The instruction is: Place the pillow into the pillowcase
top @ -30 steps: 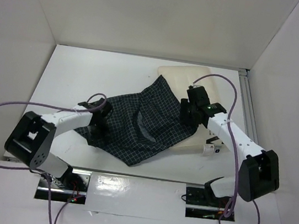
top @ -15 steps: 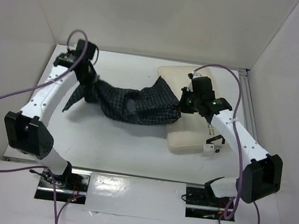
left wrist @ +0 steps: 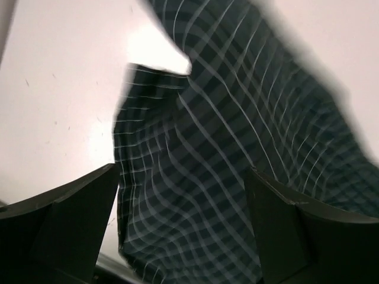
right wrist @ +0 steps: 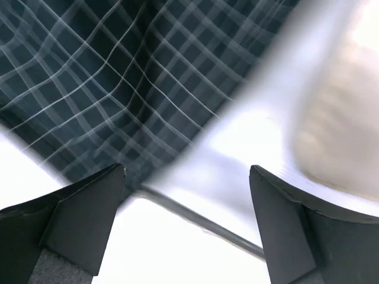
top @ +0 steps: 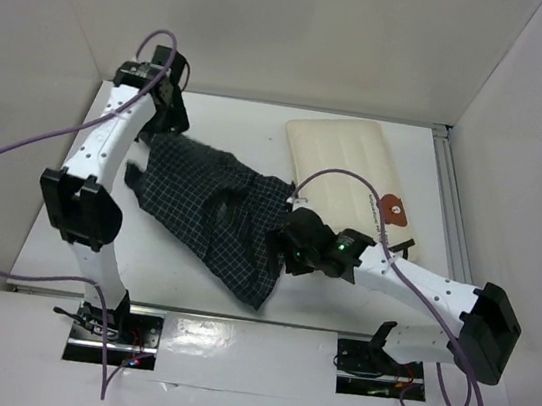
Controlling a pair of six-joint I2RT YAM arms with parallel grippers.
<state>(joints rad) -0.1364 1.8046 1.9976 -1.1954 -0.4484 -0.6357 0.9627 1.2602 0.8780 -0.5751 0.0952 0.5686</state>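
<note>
The cream pillow (top: 347, 168) lies flat at the back right, its brown bear face (top: 391, 208) near its front corner. The navy check pillowcase (top: 214, 215) lies crumpled on the table left of the pillow, apart from it. My left gripper (top: 167, 133) is open at the case's far left corner; the left wrist view shows the cloth (left wrist: 237, 154) beyond the spread fingers, gripper (left wrist: 182, 177). My right gripper (top: 284, 240) is open and empty at the case's right edge. The right wrist view shows the gripper (right wrist: 187, 171), the case (right wrist: 118, 77) and the blurred pillow (right wrist: 337, 136).
White walls close in the table on the left, back and right. A metal rail (top: 447, 187) runs along the right side beside the pillow. Purple cables loop from both arms. The arm bases stand at the front edge.
The left arm moved further back and the case dropped and spread toward the front. The right arm swung from the pillow down to the case's right edge, uncovering the pillow.
</note>
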